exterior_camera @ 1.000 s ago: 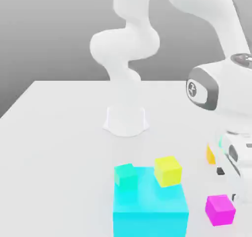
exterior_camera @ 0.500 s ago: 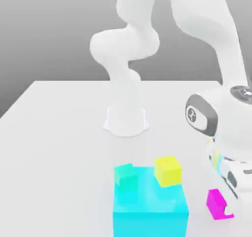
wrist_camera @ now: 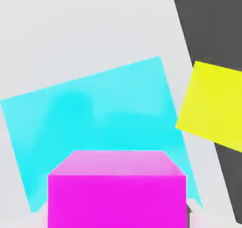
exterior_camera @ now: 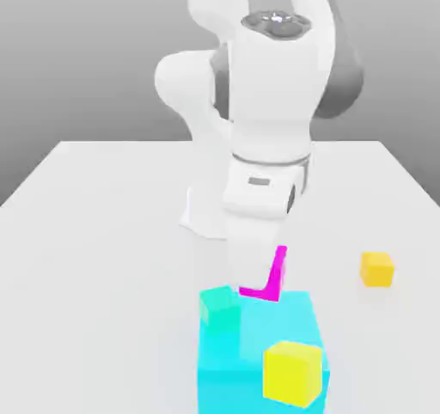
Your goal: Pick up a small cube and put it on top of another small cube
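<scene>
Exterior view: the white Franka arm reaches down over the middle of the white table (exterior_camera: 103, 206), its two-finger gripper (exterior_camera: 258, 285) pinching the small bright magenta-pink matte cube (exterior_camera: 273, 277) between its fingers. The cube is lifted off the table and hangs just above the rear edge of the large cyan block (exterior_camera: 258, 352), partly hidden behind the gripper's white fingers (exterior_camera: 247, 258). A small teal-green cube (exterior_camera: 220, 306) sits at the block's rear corner on the exterior view's left, just beside the held cube. A small yellow cube (exterior_camera: 293, 373) appears at the block's front, toward the exterior view's right; whether it rests on the block or stands in front of it cannot be told. A small orange cube (exterior_camera: 376, 269) lies alone on the table at the exterior view's right, well apart from the block.

Hand view: the magenta-pink cube (wrist_camera: 118, 194) fills the foreground, with the cyan block (wrist_camera: 94, 113) beyond it and the yellow cube (wrist_camera: 215, 104) beside the block.
</scene>
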You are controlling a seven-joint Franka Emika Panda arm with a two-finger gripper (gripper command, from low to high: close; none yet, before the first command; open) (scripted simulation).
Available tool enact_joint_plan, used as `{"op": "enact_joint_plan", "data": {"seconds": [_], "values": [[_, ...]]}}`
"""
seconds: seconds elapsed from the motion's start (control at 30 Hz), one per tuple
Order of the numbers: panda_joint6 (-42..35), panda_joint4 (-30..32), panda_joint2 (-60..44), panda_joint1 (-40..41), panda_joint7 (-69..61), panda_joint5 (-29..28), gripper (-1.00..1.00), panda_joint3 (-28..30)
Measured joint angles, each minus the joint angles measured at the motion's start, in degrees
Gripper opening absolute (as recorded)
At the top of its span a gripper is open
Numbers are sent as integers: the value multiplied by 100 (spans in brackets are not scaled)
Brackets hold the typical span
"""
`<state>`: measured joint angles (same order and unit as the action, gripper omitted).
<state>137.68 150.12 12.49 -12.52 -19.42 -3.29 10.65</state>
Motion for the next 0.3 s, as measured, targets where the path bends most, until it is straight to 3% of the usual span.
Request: {"op": "enact_joint_plan", "data": {"seconds": [0.17,0.2,0.3], "values": [[777,290,-494,90,-60,98,-100,121],[956,330,-636,75,-75,117,100,145],[956,330,-636,75,-75,117,100,145]]}}
